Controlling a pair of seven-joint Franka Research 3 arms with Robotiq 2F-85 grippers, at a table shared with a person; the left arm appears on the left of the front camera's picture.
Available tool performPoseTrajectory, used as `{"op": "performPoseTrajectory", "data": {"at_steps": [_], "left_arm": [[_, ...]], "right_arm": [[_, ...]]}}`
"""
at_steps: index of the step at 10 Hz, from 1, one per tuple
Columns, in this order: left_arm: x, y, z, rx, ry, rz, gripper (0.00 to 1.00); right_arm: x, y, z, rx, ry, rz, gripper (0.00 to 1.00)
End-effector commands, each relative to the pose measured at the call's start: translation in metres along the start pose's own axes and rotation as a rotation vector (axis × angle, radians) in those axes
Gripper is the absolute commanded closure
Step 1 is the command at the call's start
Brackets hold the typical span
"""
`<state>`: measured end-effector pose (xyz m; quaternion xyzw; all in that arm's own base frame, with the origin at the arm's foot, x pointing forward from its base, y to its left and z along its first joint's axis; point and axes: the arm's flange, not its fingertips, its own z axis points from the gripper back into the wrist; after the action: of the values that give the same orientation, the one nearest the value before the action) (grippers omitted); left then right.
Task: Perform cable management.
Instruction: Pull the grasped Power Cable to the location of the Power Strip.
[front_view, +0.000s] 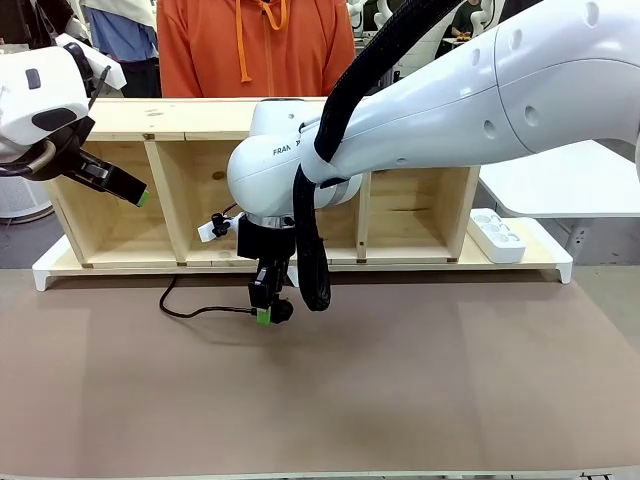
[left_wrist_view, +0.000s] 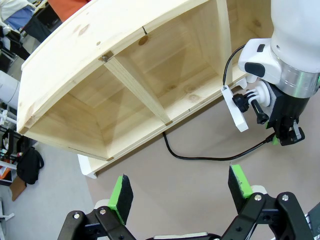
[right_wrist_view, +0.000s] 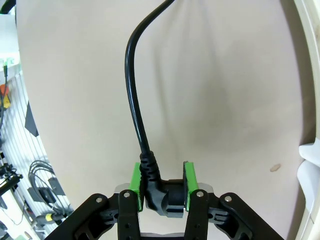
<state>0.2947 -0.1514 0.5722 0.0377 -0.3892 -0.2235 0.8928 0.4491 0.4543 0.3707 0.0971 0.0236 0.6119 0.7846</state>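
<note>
Right gripper (front_view: 266, 308) pinches the plug (right_wrist_view: 160, 192) of the cable (front_view: 210, 313), centre frame, low over the table (front_view: 400, 380). Left gripper (left_wrist_view: 177, 192) spread wide, empty. Hold square on the plug; draw slack gently. Cable runs left from plug, long axis horizontal, then curls toward the shelf (front_view: 120, 118).

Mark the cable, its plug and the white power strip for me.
cable (left_wrist_view: 210, 159), left wrist view, middle of its loose run.
plug (right_wrist_view: 162, 195), right wrist view, middle of its chunky body.
power strip (front_view: 497, 236), front view, its top face.
</note>
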Motion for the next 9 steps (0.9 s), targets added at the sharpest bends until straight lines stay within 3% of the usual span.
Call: {"op": "performPoseTrajectory", "data": {"at_steps": [1,9], "left_arm": [[-0.001,0.000,0.002,0.010,0.008,-0.008,0.00],[-0.001,0.000,0.002,0.010,0.008,-0.008,0.00]], "right_arm": [[-0.028,0.023,0.000,0.023,-0.017,-0.063,0.61],[-0.121,0.079,0.012,0.019,-0.075,-0.215,0.61]]}}
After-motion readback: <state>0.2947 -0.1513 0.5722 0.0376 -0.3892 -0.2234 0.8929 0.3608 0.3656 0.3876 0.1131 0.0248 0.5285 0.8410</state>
